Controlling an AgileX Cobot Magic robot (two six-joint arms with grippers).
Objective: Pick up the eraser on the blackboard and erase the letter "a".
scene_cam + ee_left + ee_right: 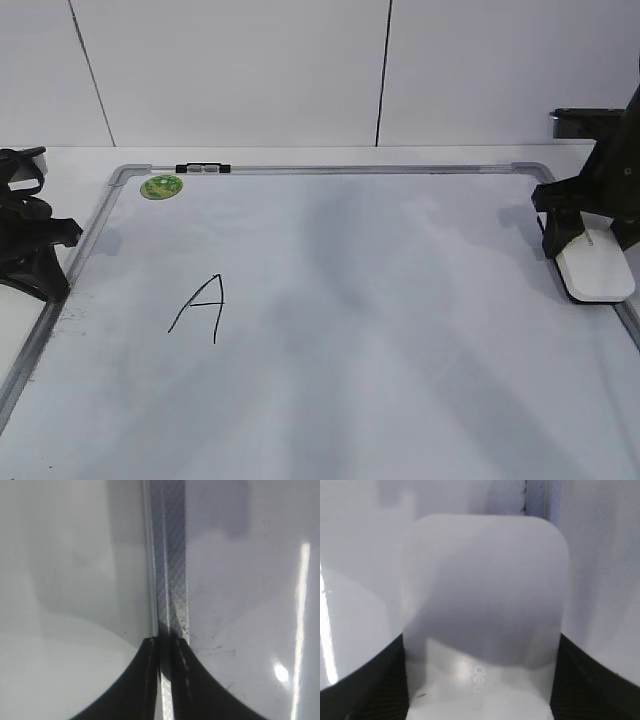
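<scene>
Right wrist view shows the right end effector (480,680) clamped on the eraser (485,595) at the blackboard's (400,300) three o'clock edge, only a capital "A" (200,308) visible, so the cursive letter seems erased; left end effector (165,680) together at nine o'clock.

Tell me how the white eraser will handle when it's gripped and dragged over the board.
The eraser looks like a rigid, smooth plastic block, so it probably won't flex but could slip between the right gripper's fingers. It is flat and wide, so it likely won't roll or tip on the blackboard.
</scene>
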